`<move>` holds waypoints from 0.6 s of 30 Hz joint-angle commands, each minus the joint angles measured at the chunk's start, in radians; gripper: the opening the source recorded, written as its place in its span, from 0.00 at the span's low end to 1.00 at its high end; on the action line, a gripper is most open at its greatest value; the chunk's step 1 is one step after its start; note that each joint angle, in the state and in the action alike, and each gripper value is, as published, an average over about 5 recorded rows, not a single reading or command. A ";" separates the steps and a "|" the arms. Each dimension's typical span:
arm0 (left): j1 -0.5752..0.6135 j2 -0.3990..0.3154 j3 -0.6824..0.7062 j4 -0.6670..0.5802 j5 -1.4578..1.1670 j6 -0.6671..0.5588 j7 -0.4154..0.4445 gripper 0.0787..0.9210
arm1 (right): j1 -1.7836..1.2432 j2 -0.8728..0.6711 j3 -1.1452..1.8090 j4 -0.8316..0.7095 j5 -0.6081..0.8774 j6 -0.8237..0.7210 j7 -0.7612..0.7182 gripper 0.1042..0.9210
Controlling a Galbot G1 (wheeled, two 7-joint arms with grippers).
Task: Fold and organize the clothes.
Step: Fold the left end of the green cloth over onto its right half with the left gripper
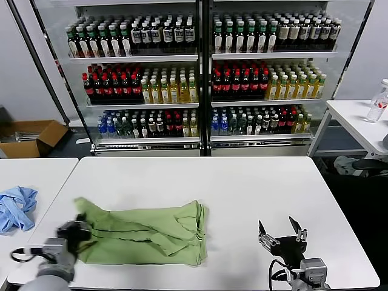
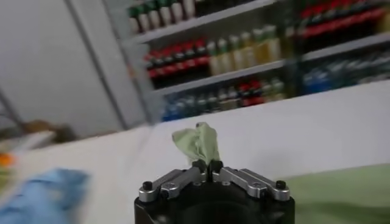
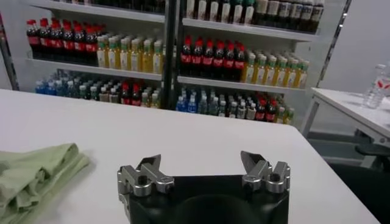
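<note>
White table (image 1: 242, 182) in front of stocked drink shelves (image 1: 200, 73), a second table to the left, another to the right.

Nearest, at the table's front edge: left gripper (image 1: 77, 231) by the front-left corner, jaws pinched together on a tuft of the shirt (image 1: 148, 231); in the left wrist view the green fabric (image 2: 198, 141) stands up out of the closed tips. Right gripper (image 1: 282, 231) near the front-right part, jaws spread wide, holding nothing, bare tabletop under it; same wide gap plain in the right wrist view (image 3: 204, 167).

Between them, the shirt: partly folded, plain green side up, lying along the front-left part of the table, long axis parallel to the front edge. Left end at the left gripper, right end bunched towards the table's middle, well apart from the right gripper. From the right wrist, only that near end of the shirt (image 3: 33, 176) visible.

Judged step: a fold or drag led by the left arm, clearly the nearer one, already clamped on the left end. Likely direction along the long axis, towards the right end. Right arm parked, too far off to pin the cloth without a reach leftwards.

Farther off: blue cloth (image 1: 17, 207) on the left table, cardboard box (image 1: 30, 136) on the floor beyond, bottle (image 1: 378, 102) on the right table.
</note>
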 commanded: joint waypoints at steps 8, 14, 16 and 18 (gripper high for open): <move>-0.194 -0.203 0.378 0.002 -0.393 -0.001 -0.034 0.02 | -0.022 0.009 0.015 0.013 -0.025 0.002 0.000 0.88; -0.260 -0.228 0.396 0.080 -0.389 -0.001 -0.035 0.02 | -0.024 0.012 0.008 0.012 -0.035 0.002 0.000 0.88; -0.268 -0.235 0.413 0.088 -0.383 0.001 -0.034 0.02 | -0.023 0.012 0.008 0.010 -0.034 0.002 -0.002 0.88; -0.275 -0.261 0.446 0.101 -0.358 0.002 -0.031 0.02 | -0.019 0.014 0.005 0.005 -0.034 0.001 -0.006 0.88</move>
